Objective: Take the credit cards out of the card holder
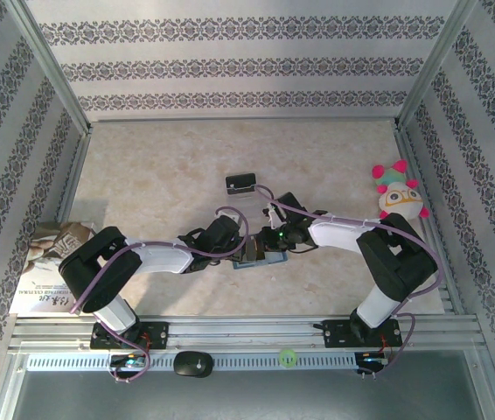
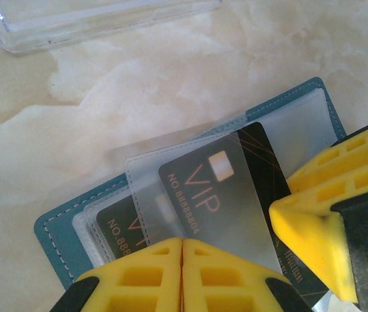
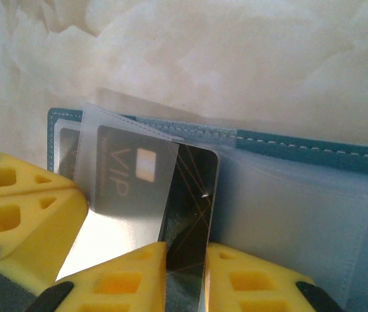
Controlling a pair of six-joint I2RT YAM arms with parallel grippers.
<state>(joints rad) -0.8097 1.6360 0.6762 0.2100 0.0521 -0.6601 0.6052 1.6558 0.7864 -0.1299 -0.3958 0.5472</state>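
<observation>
Yellow left jaws clamp card holder (image 2: 52, 235), right jaws are closing on VIP card (image 3: 194, 188).

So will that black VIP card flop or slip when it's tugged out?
Probably stiff: the black VIP card shows straight edges while the clear sleeve over it bends. Likely slippery, given its glossy face. It looks thin, so probably light.
</observation>
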